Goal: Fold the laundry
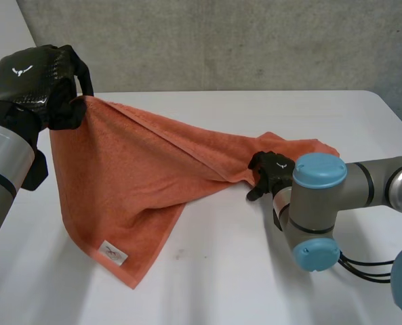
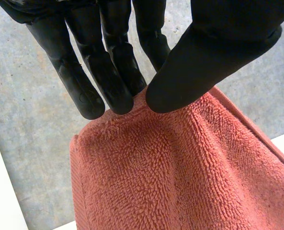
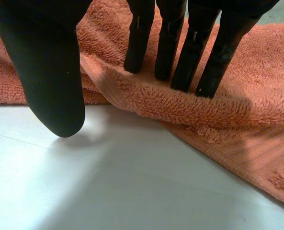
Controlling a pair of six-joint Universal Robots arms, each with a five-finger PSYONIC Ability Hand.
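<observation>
Pinching a corner of the orange towel (image 1: 119, 183), the left hand (image 1: 41, 81) holds it raised at the upper left of the frame, with fingers (image 2: 113, 81) and thumb (image 2: 204, 62) closed on the cloth. The towel's long axis runs taut from there down to centre right. There the right hand (image 1: 272, 172) lays straight fingers (image 3: 180, 57) on a folded edge, its thumb (image 3: 51, 81) clear of the cloth over the table (image 1: 255, 284). The labelled corner (image 1: 112, 252) trails at lower left. Judgement: the right hand is nearer the far end, and must close there before any fold.
</observation>
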